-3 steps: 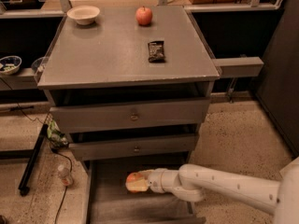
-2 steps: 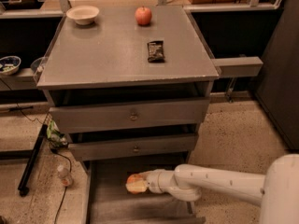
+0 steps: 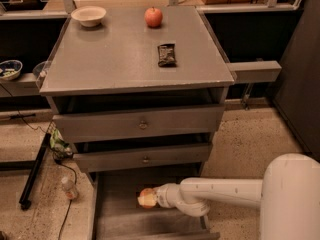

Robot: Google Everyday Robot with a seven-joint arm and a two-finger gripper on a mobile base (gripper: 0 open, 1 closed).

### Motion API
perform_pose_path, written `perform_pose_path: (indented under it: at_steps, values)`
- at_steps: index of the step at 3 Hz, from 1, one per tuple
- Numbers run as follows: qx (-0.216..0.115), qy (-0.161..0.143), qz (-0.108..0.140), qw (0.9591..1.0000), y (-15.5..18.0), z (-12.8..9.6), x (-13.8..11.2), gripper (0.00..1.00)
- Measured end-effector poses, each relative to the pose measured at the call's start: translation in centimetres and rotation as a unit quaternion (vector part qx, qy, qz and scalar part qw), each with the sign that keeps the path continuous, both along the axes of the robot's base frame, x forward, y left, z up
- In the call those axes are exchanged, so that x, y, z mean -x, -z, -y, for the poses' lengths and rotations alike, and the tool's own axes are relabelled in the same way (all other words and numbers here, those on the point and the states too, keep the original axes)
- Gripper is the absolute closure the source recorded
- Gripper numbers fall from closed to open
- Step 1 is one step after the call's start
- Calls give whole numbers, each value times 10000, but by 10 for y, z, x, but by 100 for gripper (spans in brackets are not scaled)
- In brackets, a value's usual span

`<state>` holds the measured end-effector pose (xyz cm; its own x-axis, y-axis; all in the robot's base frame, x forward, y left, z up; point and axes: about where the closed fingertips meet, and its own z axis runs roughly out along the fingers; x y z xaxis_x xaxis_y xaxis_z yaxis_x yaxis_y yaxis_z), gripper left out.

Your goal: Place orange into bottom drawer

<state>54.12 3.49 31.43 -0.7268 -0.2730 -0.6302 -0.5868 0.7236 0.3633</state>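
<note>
The orange point(image 3: 146, 197) is a round orange fruit at the tip of my gripper point(image 3: 152, 197), over the open bottom drawer point(image 3: 115, 219). The drawer is pulled out below the two upper drawers and shows a grey floor. My white arm reaches in from the lower right, with the wrist above the drawer's right side. The gripper's end is pressed against the fruit.
On the cabinet top point(image 3: 115, 59) are a red apple point(image 3: 153, 17), a dark snack packet point(image 3: 167, 54) and a pale bowl point(image 3: 88, 15). The two upper drawers point(image 3: 142, 125) stand slightly open. A small bottle point(image 3: 68, 188) and cables lie on the floor at left.
My arm has shifted slightly and its upper part fills more of the lower right. The orange stays at the gripper over the bottom drawer.
</note>
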Motion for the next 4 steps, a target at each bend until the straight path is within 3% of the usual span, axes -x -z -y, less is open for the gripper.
perform_pose_path:
  at_steps: [2,4]
  values:
    - [161,-67,-145,9997,15,-5,4,100]
    - [651,-52,-625,9959,63,-5,8,100]
